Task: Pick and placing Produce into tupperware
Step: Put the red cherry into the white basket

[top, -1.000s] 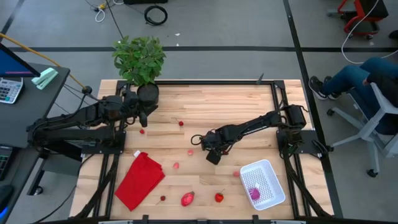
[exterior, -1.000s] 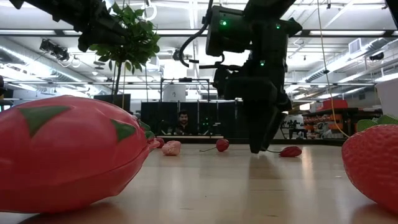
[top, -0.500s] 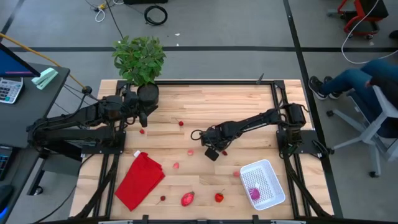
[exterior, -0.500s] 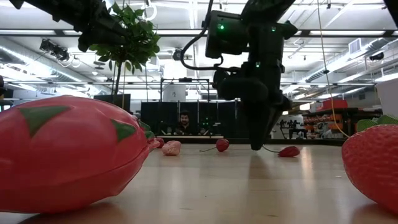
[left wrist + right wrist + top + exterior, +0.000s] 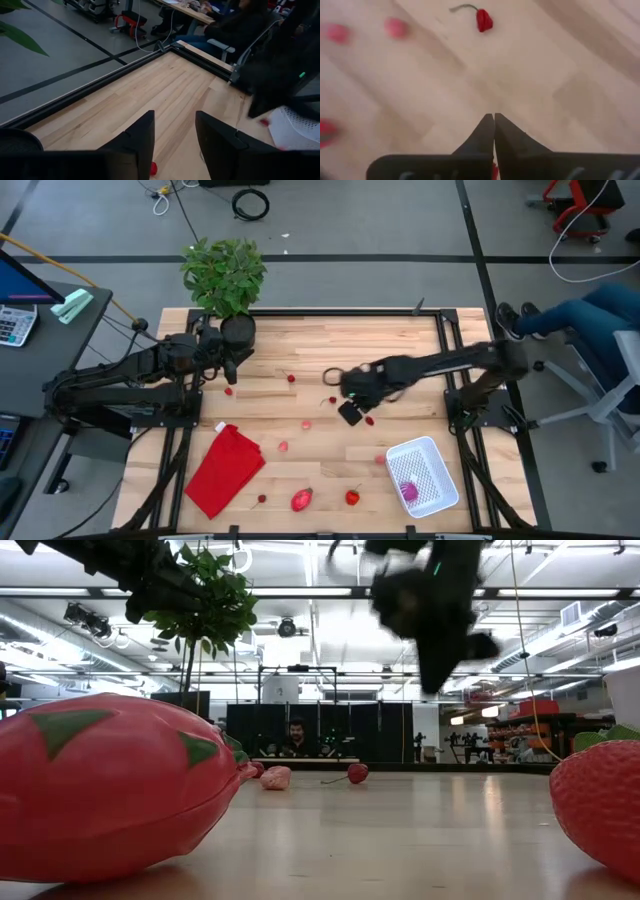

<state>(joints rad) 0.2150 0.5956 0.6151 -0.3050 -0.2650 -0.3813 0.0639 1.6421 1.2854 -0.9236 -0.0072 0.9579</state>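
My right gripper (image 5: 350, 413) hangs above the table's middle, shut, with a small red fruit (image 5: 368, 420) at its fingertips; it is blurred in the low view (image 5: 437, 675). The white tupperware (image 5: 425, 475) stands at the near right with a purple ball (image 5: 409, 491) in it. More produce lies loose on the wood: a stemmed cherry (image 5: 483, 20), pink bits (image 5: 307, 424), a strawberry (image 5: 352, 497) and a large red fruit (image 5: 301, 500). My left gripper (image 5: 175, 117) waits open at the far left, by the plant pot. My right gripper is shut on the small red fruit, fingers pointing steeply down from above. The fruit (image 5: 263, 121) hangs just under the fingertips, clear of the table. Blur hides which part of it the fingers have; a red speck (image 5: 493, 172) shows behind the shut fingers.
A red folded cloth (image 5: 225, 468) lies at the near left. A potted plant (image 5: 225, 275) stands at the far left edge. A black frame runs round the table. A person sits beyond the right edge (image 5: 590, 305). Bare wood lies between my right gripper and the tupperware.
My right gripper has shut at the table beside the small red fruit, then risen quickly and gone a little toward the right edge, rolling as it went. The fruit has left the table with it and now hangs clear.
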